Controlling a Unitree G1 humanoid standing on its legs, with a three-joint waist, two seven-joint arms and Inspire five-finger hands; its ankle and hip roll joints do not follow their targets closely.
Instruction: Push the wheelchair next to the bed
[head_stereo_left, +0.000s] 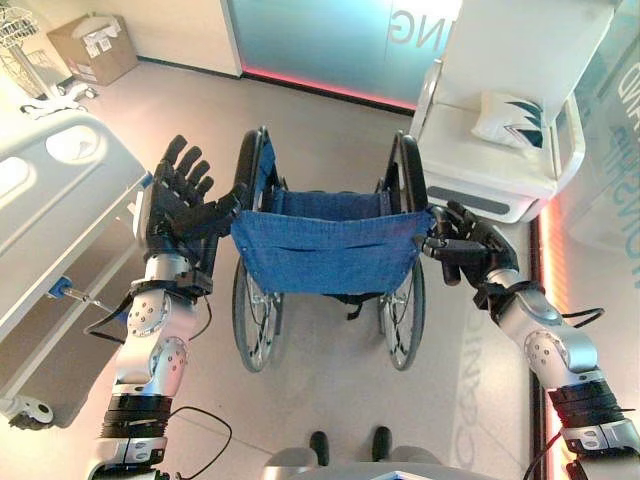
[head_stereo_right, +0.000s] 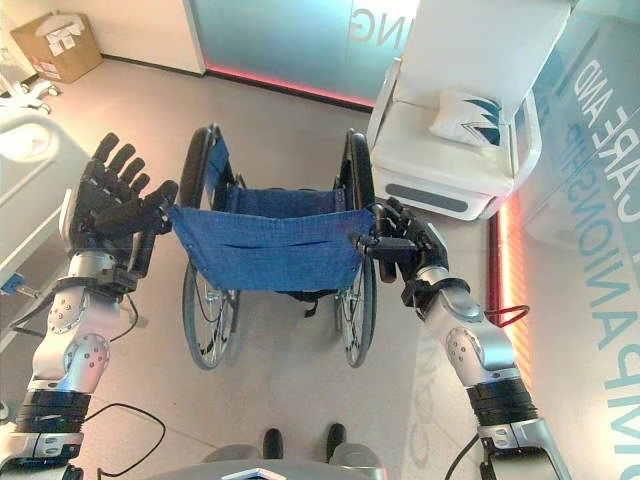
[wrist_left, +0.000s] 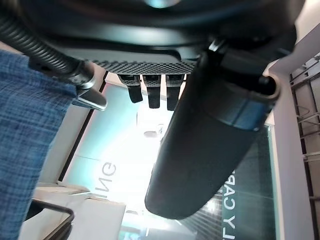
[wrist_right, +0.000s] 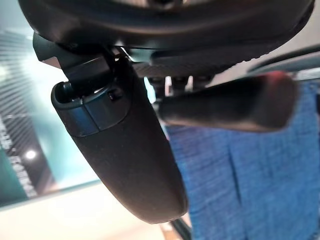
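Wheelchair (head_stereo_left: 325, 260) sits center of the frame in the left eye view, blue fabric backrest facing the camera, big wheels below, standing on the floor (head_stereo_left: 330, 400). Left robot hand (head_stereo_left: 180, 205) is at the left end of the backrest — fingers straight and spread upward, open, thumb reaching toward the left push handle (wrist_left: 75, 70); can't tell if the palm actually touches it. Right robot hand (head_stereo_left: 468, 245) is at the right end of the backrest, fingers curled; right wrist view shows the dark right push handle (wrist_right: 225, 107) running just past the thumb, against the palm, so it looks wrapped around that handle. Bed (head_stereo_left: 60, 200) with its white rail at the left edge of the frame, apart from the wheelchair. White armchair (head_stereo_left: 500, 160) with a pillow (head_stereo_left: 510, 118) at upper right, just beyond the right wheel. Cardboard box (head_stereo_left: 92, 48) at upper left — near the wall.
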